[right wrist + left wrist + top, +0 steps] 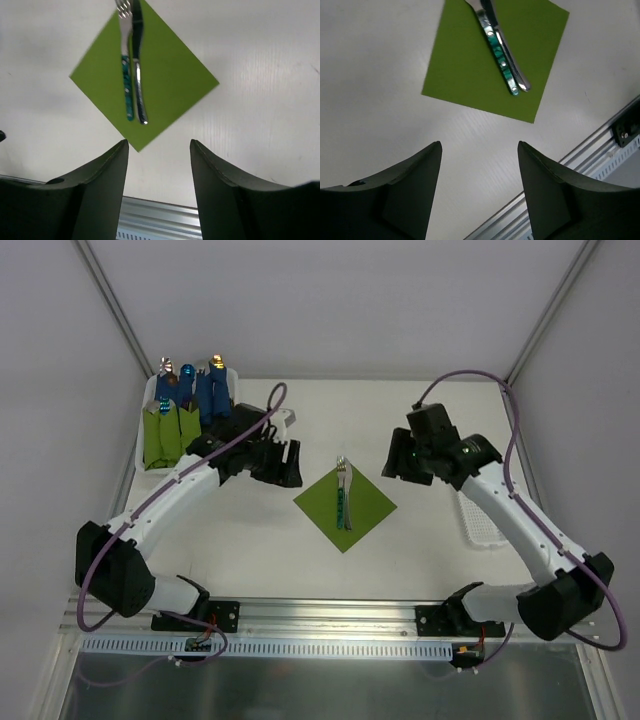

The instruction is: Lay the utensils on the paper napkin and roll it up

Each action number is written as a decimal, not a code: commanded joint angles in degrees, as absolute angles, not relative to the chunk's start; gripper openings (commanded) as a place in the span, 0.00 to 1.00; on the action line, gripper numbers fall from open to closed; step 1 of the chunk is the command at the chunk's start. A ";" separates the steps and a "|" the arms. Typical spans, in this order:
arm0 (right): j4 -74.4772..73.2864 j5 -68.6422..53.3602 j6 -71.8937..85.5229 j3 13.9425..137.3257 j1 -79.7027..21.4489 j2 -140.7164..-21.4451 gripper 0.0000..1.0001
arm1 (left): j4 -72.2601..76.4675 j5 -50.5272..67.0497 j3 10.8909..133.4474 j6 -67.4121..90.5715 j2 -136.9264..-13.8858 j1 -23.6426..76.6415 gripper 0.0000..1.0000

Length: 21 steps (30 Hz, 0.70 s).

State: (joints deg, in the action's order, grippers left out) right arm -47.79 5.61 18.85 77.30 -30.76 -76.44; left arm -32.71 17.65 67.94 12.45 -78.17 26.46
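The lime-green paper napkin lies flat on the table as a diamond, also in the left wrist view and the right wrist view. Two utensils lie side by side along its diagonal: a teal-handled fork and an all-silver piece; they also show in the left wrist view. My left gripper hovers left of the napkin, open and empty. My right gripper hovers right of it, open and empty.
A white tray at the back left holds several rolled bundles, green and blue. A second white tray sits at the right under my right arm. A metal rail runs along the near table edge.
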 commanded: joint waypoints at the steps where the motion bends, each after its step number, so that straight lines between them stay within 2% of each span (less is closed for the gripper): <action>1: -44.30 5.37 16.70 66.22 -30.24 -73.05 0.55 | -29.01 23.24 67.68 3.29 -80.77 33.72 0.62; 3: -43.51 4.14 16.87 62.68 -29.53 -69.28 0.55 | -27.96 27.92 65.40 -7.70 -80.60 35.50 0.61; 6: -42.37 2.47 17.84 57.84 -27.52 -65.75 0.54 | -27.16 37.60 60.66 -18.87 -80.07 36.12 0.51; 8: -40.96 0.62 18.63 54.78 -24.54 -62.94 0.54 | -24.97 41.20 56.96 -25.62 -78.93 36.73 0.51; 15: -37.71 -9.14 19.16 48.43 -15.56 -58.19 0.50 | -16.80 36.13 51.33 -37.61 -79.62 46.74 0.39; 21: -37.00 -14.49 18.28 46.32 -9.41 -56.69 0.50 | -8.72 30.94 49.22 -43.15 -83.84 52.90 0.37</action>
